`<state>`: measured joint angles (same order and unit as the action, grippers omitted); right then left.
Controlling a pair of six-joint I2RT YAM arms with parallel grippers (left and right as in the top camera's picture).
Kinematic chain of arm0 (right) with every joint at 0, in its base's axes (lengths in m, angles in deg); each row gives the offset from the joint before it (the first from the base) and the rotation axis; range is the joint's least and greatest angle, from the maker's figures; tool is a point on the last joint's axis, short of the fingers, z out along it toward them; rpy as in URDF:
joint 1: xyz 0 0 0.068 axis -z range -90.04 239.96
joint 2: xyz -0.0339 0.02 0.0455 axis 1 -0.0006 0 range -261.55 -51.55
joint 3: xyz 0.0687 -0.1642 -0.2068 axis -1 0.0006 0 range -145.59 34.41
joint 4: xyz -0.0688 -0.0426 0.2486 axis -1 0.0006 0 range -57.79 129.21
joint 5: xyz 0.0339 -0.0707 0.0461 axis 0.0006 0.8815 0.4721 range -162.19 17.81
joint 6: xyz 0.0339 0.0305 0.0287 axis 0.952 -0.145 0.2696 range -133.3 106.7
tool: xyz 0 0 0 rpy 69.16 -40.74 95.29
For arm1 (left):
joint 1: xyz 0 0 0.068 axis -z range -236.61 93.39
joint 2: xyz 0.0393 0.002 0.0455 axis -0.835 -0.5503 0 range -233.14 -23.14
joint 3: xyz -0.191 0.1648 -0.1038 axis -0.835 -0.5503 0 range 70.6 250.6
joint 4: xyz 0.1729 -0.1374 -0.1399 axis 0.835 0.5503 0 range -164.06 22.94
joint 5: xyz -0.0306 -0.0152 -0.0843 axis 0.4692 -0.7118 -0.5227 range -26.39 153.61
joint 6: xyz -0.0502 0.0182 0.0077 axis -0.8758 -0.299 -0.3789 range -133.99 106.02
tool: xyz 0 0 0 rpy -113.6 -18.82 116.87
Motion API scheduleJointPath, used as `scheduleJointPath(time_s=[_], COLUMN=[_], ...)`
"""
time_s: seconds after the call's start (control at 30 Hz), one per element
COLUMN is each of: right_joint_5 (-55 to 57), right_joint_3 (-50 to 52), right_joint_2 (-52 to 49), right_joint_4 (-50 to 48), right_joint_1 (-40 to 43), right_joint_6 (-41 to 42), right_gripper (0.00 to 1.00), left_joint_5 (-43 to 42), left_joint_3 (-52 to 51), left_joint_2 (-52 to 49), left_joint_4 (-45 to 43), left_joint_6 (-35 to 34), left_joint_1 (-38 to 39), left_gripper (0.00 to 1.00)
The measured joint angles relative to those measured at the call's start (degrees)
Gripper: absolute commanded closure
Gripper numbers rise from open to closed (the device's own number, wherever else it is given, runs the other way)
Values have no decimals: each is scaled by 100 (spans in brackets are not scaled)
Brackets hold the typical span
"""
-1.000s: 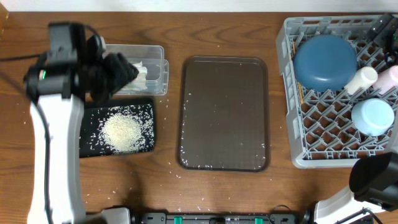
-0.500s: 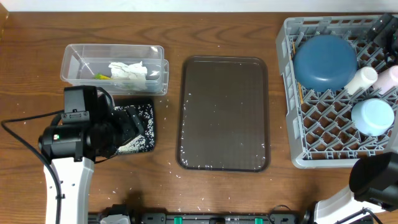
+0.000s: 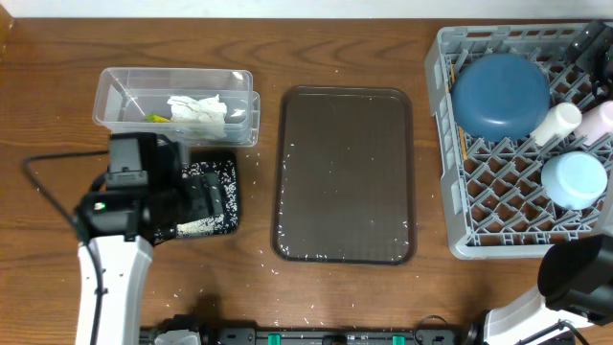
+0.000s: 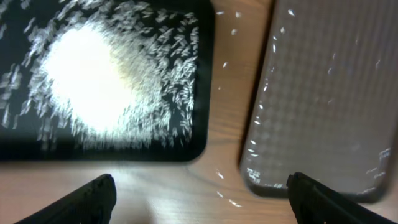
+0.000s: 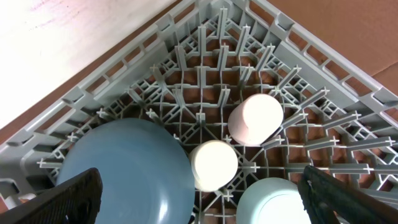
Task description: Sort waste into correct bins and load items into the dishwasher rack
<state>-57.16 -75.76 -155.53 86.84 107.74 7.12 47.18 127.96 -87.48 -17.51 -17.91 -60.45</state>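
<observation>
Rice (image 4: 87,68) heaped in black tray (image 4: 124,151), left jaws gaping wide and empty above it, right jaws likewise wide, far right of that tray over dishwasher rack (image 5: 211,74).

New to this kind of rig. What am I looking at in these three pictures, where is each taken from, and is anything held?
Two robot arms with two-finger grippers work at a table. One picture looks down from above; the others come from a camera on each wrist. The left gripper hangs open over the black tray of rice, holding nothing. The right gripper, open too, faces the grey rack, which holds a dark-blue bowl, a light-blue bowl, a white cup and a pink cup. The clear tub holds a tissue and a wrapper. A brown tray lies between.
</observation>
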Motion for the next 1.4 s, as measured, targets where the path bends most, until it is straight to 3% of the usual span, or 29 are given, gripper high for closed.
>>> scheduleJointPath(time_s=[0.2, 0.47, 0.8, 1.03, 1.4], right_joint_5=[2, 0, 0, 0, 0], right_joint_3=[0, 0, 0, 0, 0], right_joint_2=[0, 0, 0, 0, 0], right_joint_4=[-2, -2, 0, -2, 0], right_joint_1=[0, 0, 0, 0, 0], right_joint_6=[0, 0, 0, 0, 0], right_gripper=[1, 1, 1, 1, 1], left_joint_5=[-50, -76, -83, -81, 133], left_joint_3=[-1449, -3609, -5045, -5523, -5657], left_joint_2=[66, 1215, 2433, 3528, 5128], left_joint_4=[-1762, -4186, -5676, -6013, -5657], left_joint_6=[1093, 1456, 1823, 2070, 2177], left_joint_1=[133, 133, 133, 133, 131], left_gripper=[10, 9, 9, 9, 9])
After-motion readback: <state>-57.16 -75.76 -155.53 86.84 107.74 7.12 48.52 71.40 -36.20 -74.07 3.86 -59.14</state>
